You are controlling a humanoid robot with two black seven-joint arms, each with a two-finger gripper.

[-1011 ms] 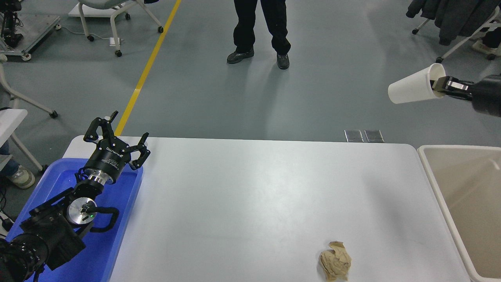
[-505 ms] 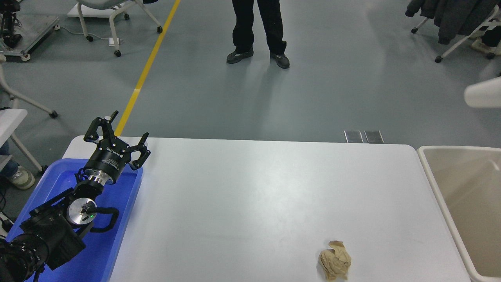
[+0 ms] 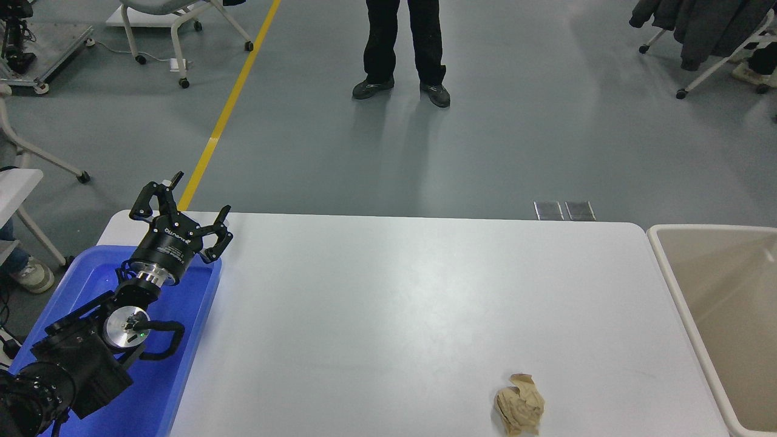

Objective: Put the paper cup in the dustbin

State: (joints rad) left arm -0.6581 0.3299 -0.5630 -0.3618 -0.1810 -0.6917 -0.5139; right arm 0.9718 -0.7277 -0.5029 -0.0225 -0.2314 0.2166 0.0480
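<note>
White table (image 3: pixel 388 303) carries blue tray (image 3: pixel 91 276) and crumpled brown paper ball (image 3: pixel 519 411).

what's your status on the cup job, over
Left gripper open, parked over blue tray. Right gripper and paper cup out of view. Dustbin unobstructed.

Left arm (image 3: pixel 79 358) comes in from lower left corner, lies parked over near-left corner of desk, points toward far-left corner. Black wrist with silver ring. Left gripper (image 3: pixel 182 206) at far-left corner of desk, fingers (image 3: pixel 220 233) spread wide, nothing between them. Right arm, right gripper: outside picture.
</note>
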